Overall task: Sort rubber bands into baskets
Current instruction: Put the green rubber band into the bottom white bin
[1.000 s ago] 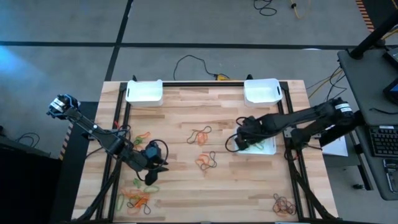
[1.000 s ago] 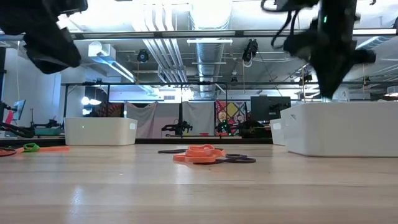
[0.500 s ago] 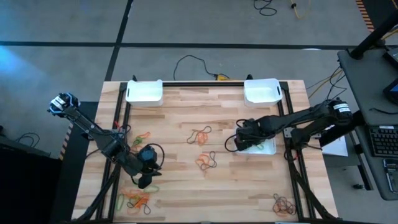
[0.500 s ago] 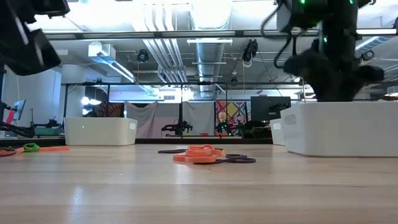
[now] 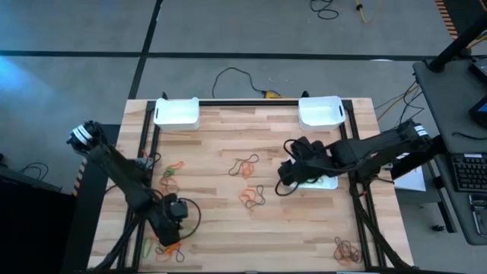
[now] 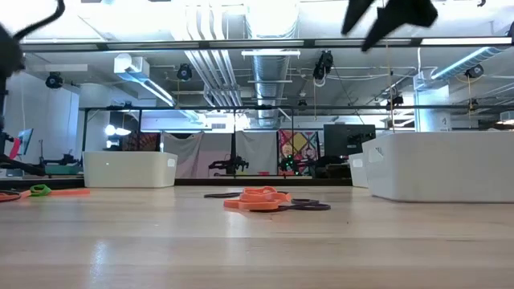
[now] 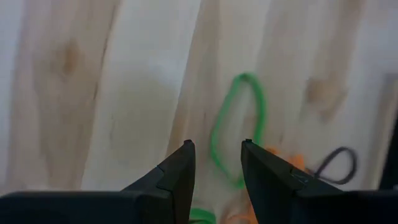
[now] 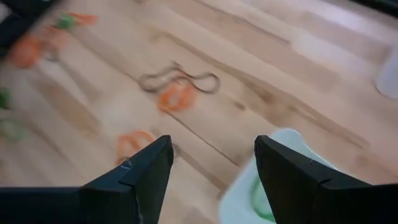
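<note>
The left arm reached diagonally down the table's left side, its left gripper (image 7: 214, 152) low over a green rubber band (image 7: 239, 127) at the near-left pile of bands (image 5: 166, 242), fingers parted around the loop and holding nothing. The right arm stretched in from the right edge, bent at the elbow, its right gripper (image 8: 208, 149) half open and empty just beside the near basket (image 5: 326, 182), which held a green band (image 8: 260, 200). Two more baskets (image 5: 176, 113) stood at the far edge. Orange and dark bands (image 5: 250, 196) lay mid-table.
</note>
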